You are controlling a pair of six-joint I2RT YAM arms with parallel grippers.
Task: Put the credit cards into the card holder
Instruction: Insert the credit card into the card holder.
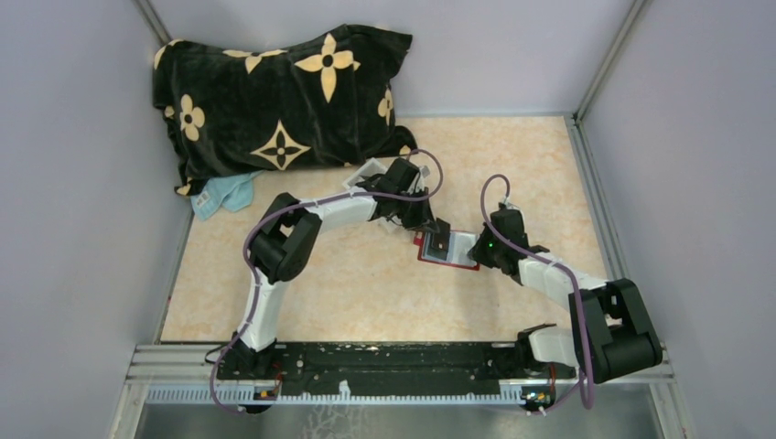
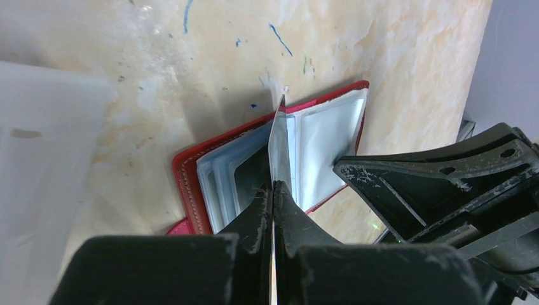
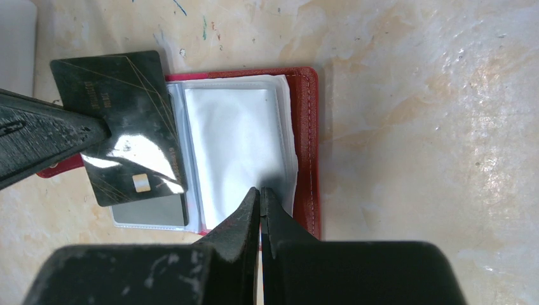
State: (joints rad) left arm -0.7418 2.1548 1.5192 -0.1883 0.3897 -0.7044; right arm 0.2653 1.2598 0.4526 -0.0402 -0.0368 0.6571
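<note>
The red card holder point(image 1: 450, 252) lies open on the table, its clear sleeves facing up point(image 3: 235, 136). My left gripper point(image 1: 428, 229) is shut on a dark grey credit card point(image 3: 124, 124) with a gold chip and holds it tilted over the holder's left half. In the left wrist view the card point(image 2: 278, 143) shows edge-on above the red holder point(image 2: 187, 181), pinched at my left gripper point(image 2: 273, 185). My right gripper point(image 3: 260, 189) is shut, its tips resting on the right clear sleeve; it also shows in the top view point(image 1: 479, 245). A grey card point(image 3: 152, 213) sits in a left sleeve.
A white plastic tray point(image 2: 44, 159) lies just left of the holder, partly under my left arm point(image 1: 361, 178). A black pillow with tan flowers point(image 1: 284, 101) and a light blue cloth point(image 1: 224, 194) lie at the back left. Grey walls enclose the table.
</note>
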